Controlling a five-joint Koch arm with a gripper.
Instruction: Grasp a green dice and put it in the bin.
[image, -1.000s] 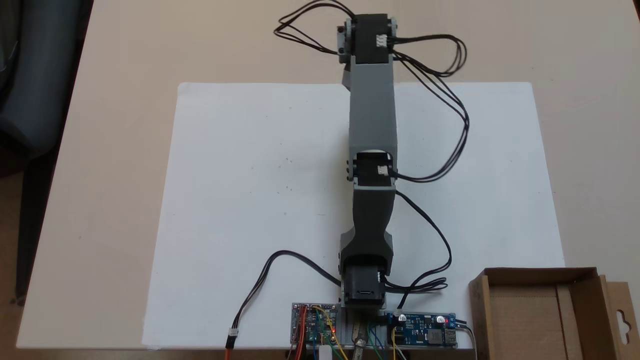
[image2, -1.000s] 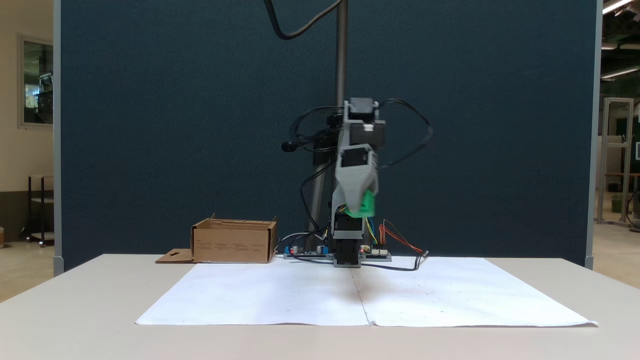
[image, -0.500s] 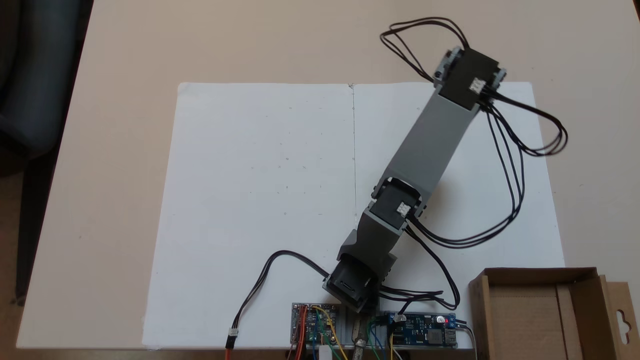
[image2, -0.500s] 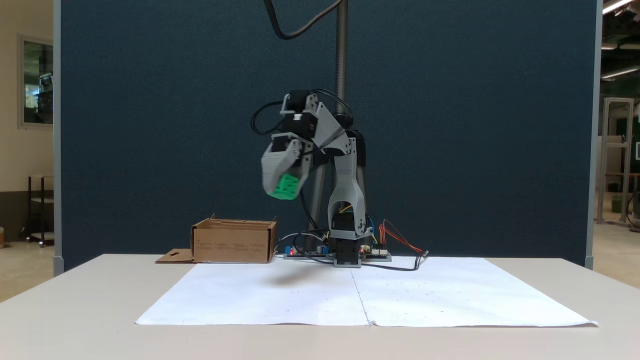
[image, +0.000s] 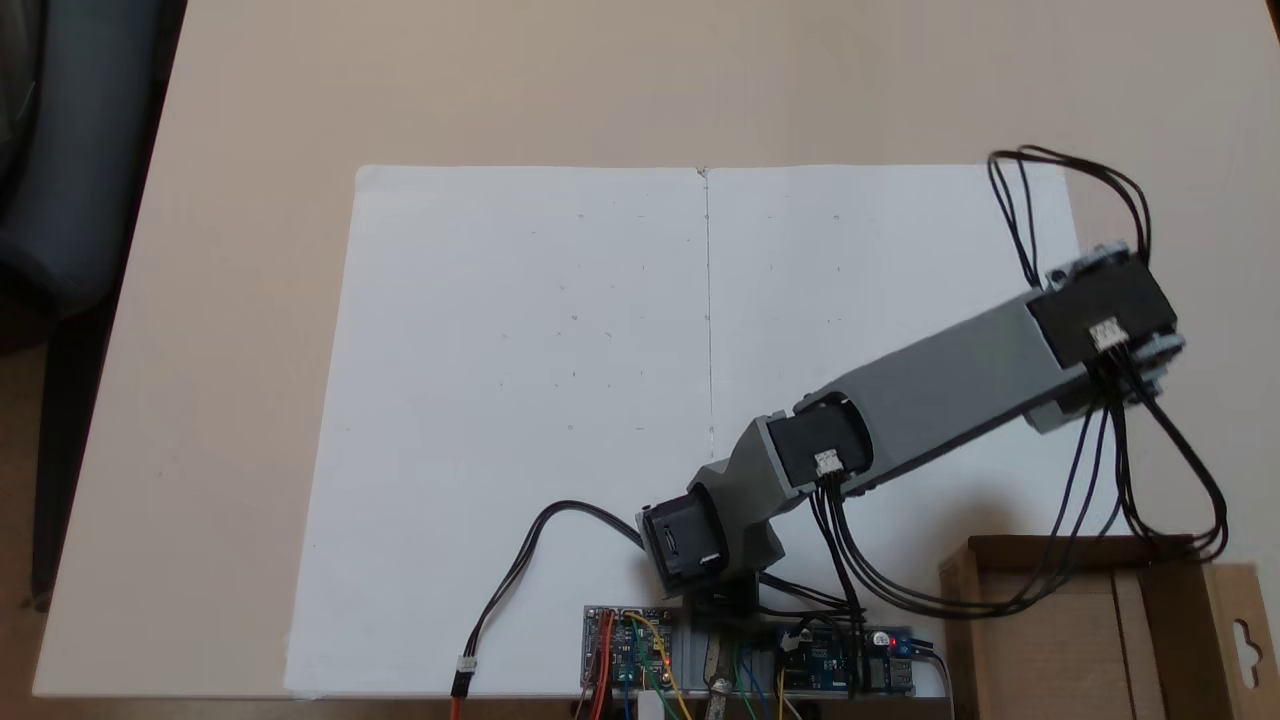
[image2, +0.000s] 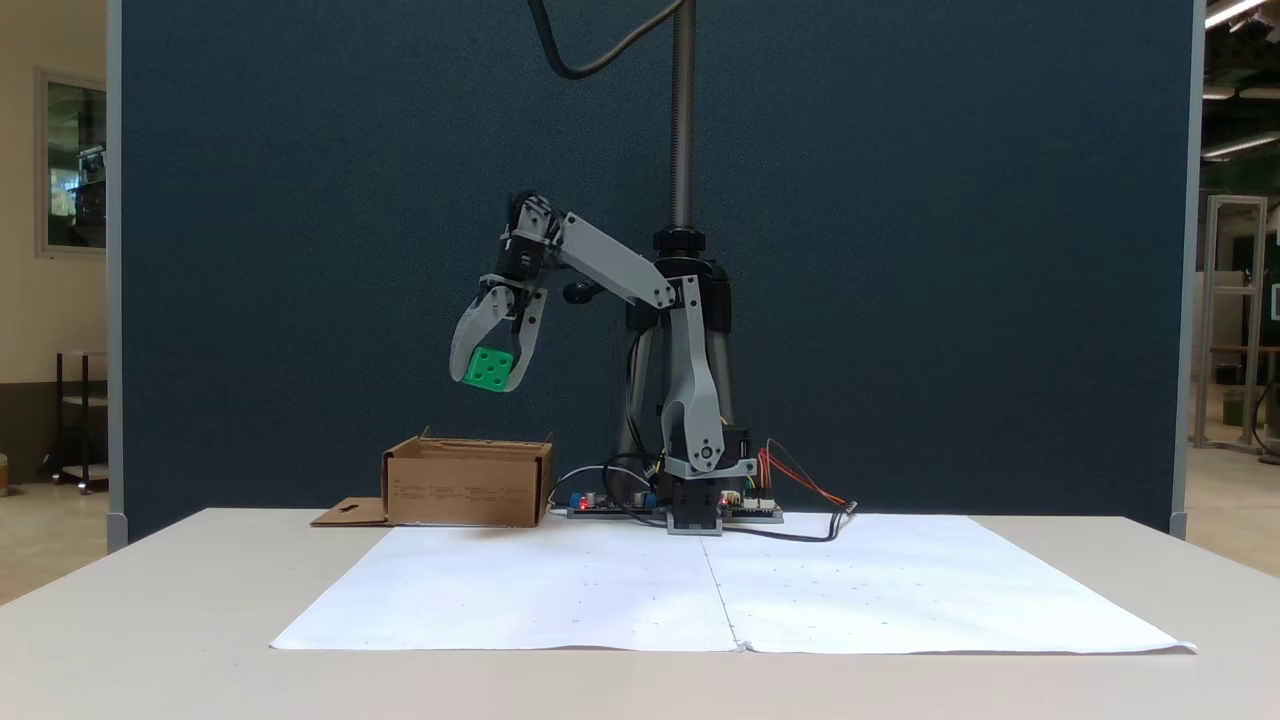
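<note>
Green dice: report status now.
Gripper shut on green dice, held high. Bin below, open, not yet reached in a fixed view. Nothing between them.

The dice (image2: 489, 368) is bright green, and its round dots are a darker green. The fingers (image2: 467, 334) are light grey. The box (image2: 467, 484) is plain brown cardboard. The paper sheet (image: 520, 400) is white on a beige tabletop (image: 250, 120). The arm (image: 950, 390) is grey with black motors and black cables (image: 1150, 480). The back wall (image2: 950, 250) is dark blue.
</note>
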